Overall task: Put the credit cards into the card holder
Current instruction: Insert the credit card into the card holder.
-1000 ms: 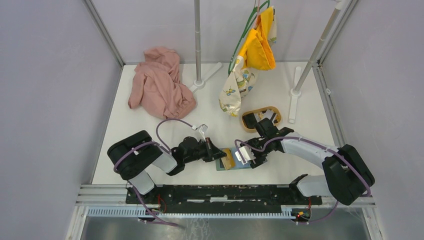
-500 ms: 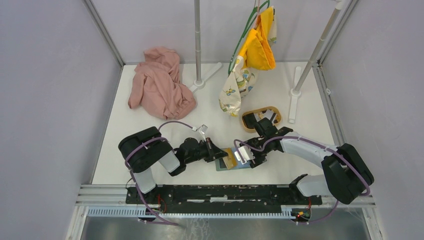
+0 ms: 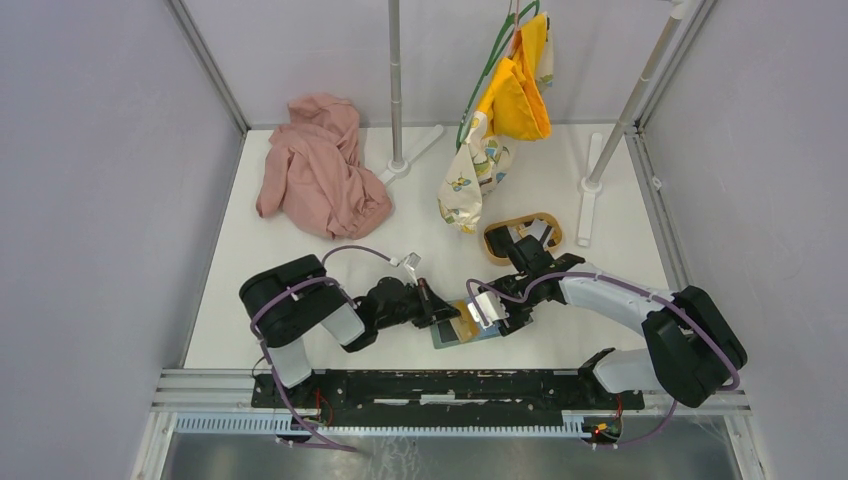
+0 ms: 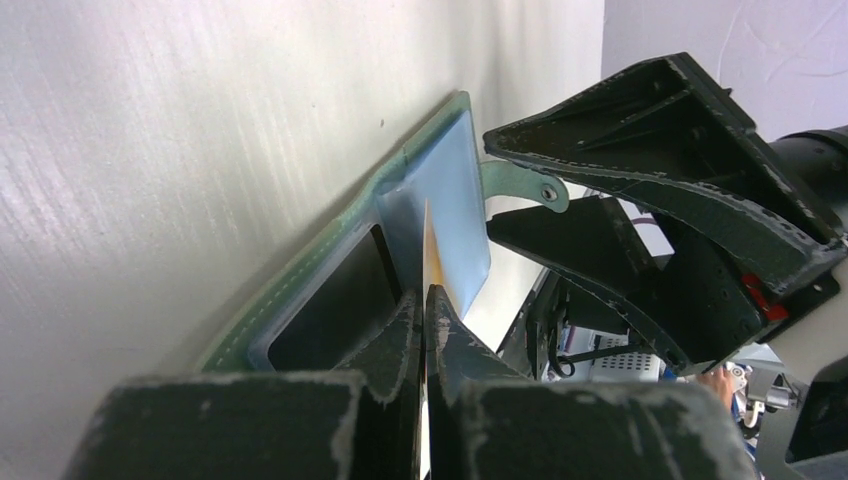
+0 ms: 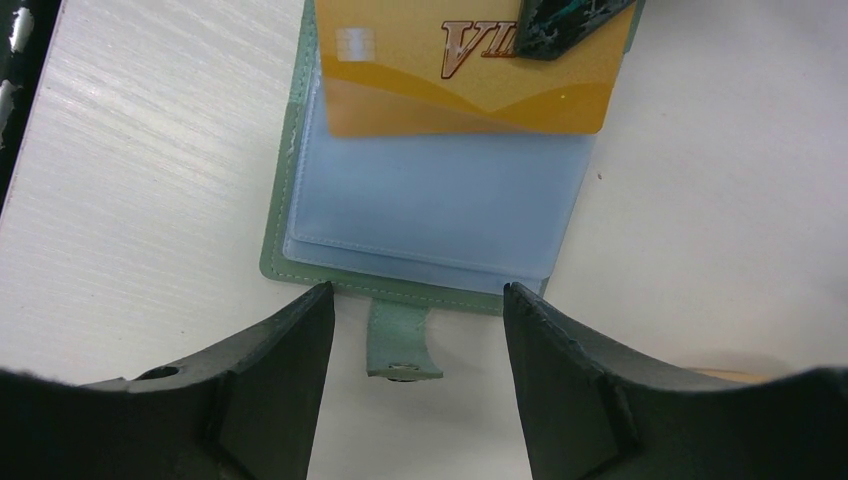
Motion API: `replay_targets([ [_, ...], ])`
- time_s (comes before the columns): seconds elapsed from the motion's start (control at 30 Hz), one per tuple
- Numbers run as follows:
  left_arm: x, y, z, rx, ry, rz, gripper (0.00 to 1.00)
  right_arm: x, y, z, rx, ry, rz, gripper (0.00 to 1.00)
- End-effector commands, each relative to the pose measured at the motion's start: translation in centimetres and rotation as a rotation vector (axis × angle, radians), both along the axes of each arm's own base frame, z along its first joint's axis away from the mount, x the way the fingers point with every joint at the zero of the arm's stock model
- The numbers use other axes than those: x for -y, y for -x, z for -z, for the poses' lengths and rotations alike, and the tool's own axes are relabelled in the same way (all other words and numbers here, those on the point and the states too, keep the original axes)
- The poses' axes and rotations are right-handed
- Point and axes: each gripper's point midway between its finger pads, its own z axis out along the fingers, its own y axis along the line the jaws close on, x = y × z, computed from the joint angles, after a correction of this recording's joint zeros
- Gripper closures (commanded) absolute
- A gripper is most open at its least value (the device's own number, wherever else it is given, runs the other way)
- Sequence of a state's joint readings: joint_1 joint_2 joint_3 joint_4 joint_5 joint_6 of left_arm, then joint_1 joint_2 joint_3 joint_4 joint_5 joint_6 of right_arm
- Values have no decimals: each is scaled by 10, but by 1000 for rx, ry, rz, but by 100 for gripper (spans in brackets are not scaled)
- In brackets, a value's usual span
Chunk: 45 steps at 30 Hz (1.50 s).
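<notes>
Since a second ago the left arm (image 3: 300,305) has swung its elbow in toward the middle. The left jaws have pushed a little further right, bringing the gold credit card (image 5: 470,75) lower over the card holder (image 5: 440,215). The left jaws are pinched together on that card. In the left wrist view it shows edge-on as a thin orange line between the fingertips, its leading edge at the holder's pale blue clear sleeve (image 4: 445,215).

The right jaws stand apart, gripping nothing, just beside the holder's edge where its green snap strap (image 5: 400,342) sticks out. In the right wrist view the strap lies between the two fingers. Whether those fingers press on the tabletop (image 3: 250,260) cannot be told.

The card holder lies open and flat close to the near edge of the tabletop, about midway along it, between the two sets of jaws. An oval wooden tray (image 3: 490,240) sits further back toward the right edge. A pink cloth (image 3: 320,170) is heaped near the far left corner.
</notes>
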State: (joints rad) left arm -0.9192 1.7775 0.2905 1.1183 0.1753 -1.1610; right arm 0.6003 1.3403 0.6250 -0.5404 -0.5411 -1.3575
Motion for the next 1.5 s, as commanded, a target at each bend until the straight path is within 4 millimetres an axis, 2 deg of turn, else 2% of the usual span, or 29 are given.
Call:
replay_targets([
  [0.0,4,-3,1,-63,-17,-38,98,4,-1,5,-3,40,4,31],
  [0.1,-1,-1,10,-115,-59,-58,98,4,0,5,-3,38,3,31],
  [0.3,-7,-1,12,-134,-93,-87,98,4,0,6,-6,44,3,31],
  [1.07,19,2,10,-158,-42,11,98,2,1,6,-1,48,-2,31],
  [1.33,8,8,13,-178,-67,4,98,2,-2,6,9,51,13,31],
  [1.47,9,9,13,-183,-73,16,98,1,-2,6,11,51,13,31],
])
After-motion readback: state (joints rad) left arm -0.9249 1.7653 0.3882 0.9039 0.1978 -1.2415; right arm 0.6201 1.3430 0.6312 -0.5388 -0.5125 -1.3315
